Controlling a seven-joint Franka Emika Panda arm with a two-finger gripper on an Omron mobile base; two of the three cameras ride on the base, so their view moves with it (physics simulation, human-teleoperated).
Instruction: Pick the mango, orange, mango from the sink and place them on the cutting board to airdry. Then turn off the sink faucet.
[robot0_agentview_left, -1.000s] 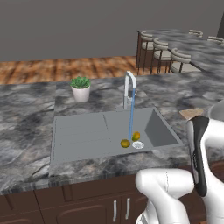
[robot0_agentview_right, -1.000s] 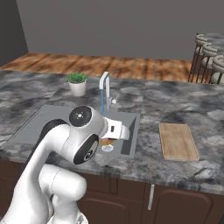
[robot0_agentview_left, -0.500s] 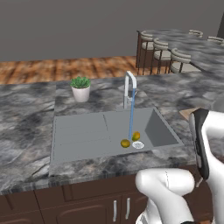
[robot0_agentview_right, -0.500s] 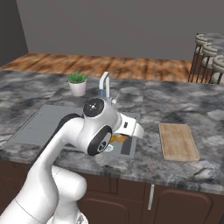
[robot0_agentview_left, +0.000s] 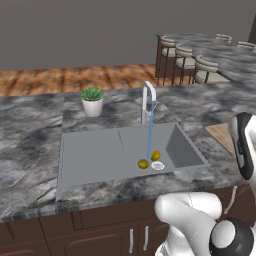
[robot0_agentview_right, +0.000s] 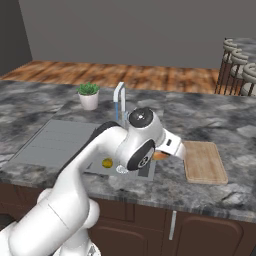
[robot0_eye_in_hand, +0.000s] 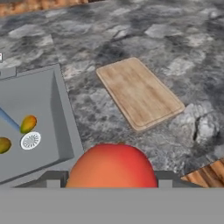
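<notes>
Hand view looks down on a dark, marbled grey stone counter, with the cutting board lying flat and bare on it, set at a slant. To the left of the board the sink drops into the counter; on its floor sit a green-and-orange mango and an olive-yellow mango, one just behind the round white drain, the other to its left. The orange fills the bottom middle of this view, seated between the gripper's fingers and above the counter between sink and board: the jaws are closed on it, about half spread to its width.

From the left base camera the room opens out: a plain grey wall, a wood plank floor, and bar stools at a second stone counter on the right. The sink faucet stands behind the basin with a thin blue stream (water running) falling beside the two mangoes. A small potted plant sits on the counter left of the faucet, and the ribbed drainboard takes the sink's left half. Dark cabinet doors run below.

The right base camera shows the gripper just left of the board, a sliver of the orange at its underside, and the whole board beside it.
</notes>
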